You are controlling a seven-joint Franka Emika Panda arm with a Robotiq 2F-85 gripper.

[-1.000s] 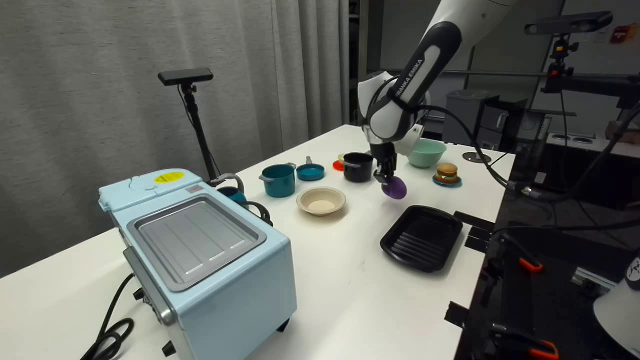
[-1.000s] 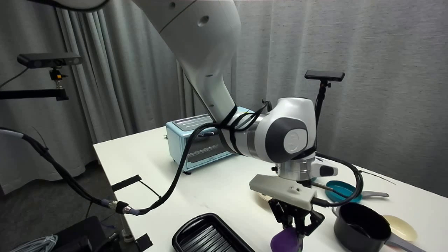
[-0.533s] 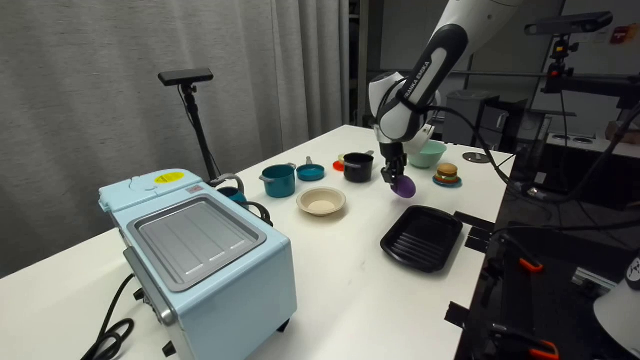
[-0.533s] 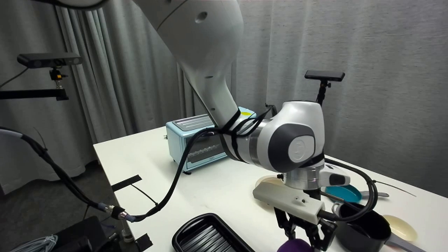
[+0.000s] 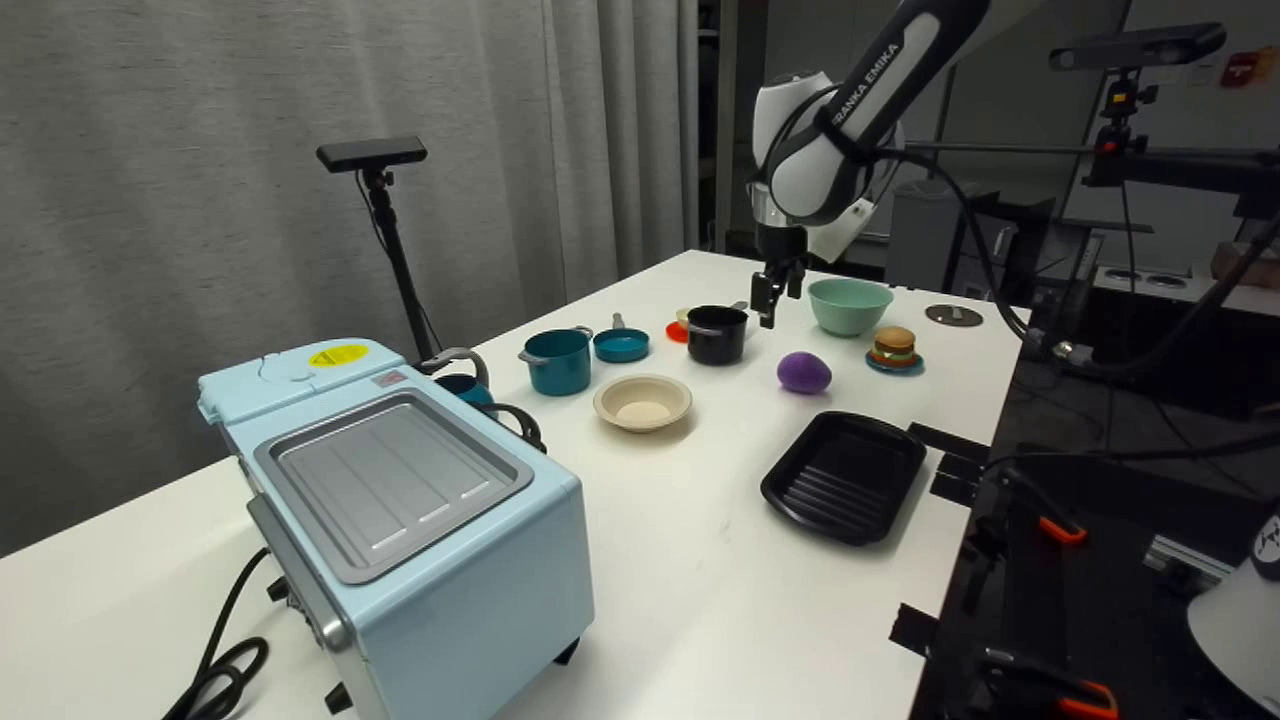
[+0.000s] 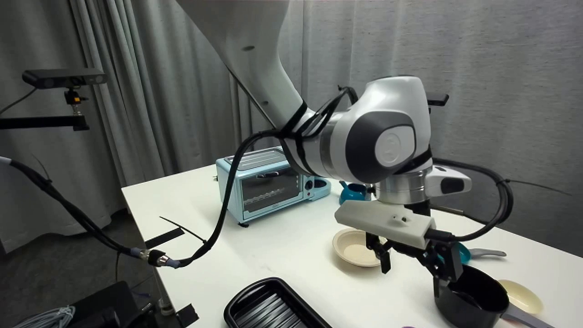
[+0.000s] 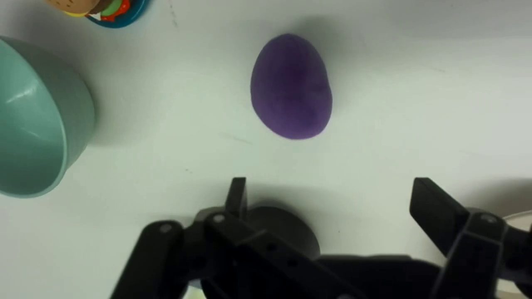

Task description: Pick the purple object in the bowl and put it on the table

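Purple object (image 5: 804,373) on the table (image 5: 680,540) — spread gripper (image 7: 329,185) partly hiding pot (image 7: 287,226) in wrist view.

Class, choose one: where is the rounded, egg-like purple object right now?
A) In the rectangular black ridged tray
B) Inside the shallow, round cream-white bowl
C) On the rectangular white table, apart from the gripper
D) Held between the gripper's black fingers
C: in the wrist view the rounded, egg-like purple object lies on the rectangular white table, with the open black two-fingered gripper apart from it.
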